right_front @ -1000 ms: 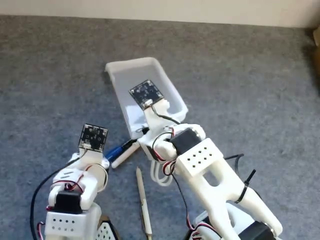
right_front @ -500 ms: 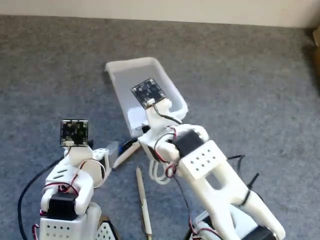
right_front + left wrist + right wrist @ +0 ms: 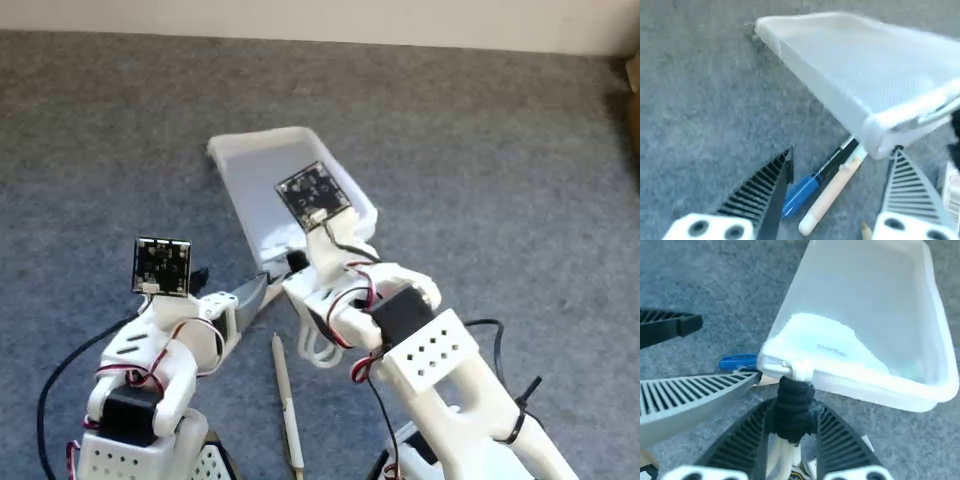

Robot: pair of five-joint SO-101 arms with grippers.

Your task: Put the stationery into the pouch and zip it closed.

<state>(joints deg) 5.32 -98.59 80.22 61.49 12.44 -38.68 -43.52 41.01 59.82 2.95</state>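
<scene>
Pouch [image 3: 865, 315] end seemingly pinched by right fingers [image 3: 740, 440]; left fingers [image 3: 762, 187] wide.

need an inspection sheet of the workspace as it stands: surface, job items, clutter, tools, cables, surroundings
Surface: grey carpet, flat.
Job's things: white mesh pouch, mouth open; blue pen and cream marker side by side on the carpet at its mouth; beige pen lying between the arms.
Clutter: white cord loop under the right arm.
Grippers: left tool open above the blue pen and cream marker; right tool shut on the pouch's black-wrapped corner tab.
Cables: red, black and white wires on both arms; black cable beside the left base.
Surroundings: pale wall strip along the far edge.
</scene>
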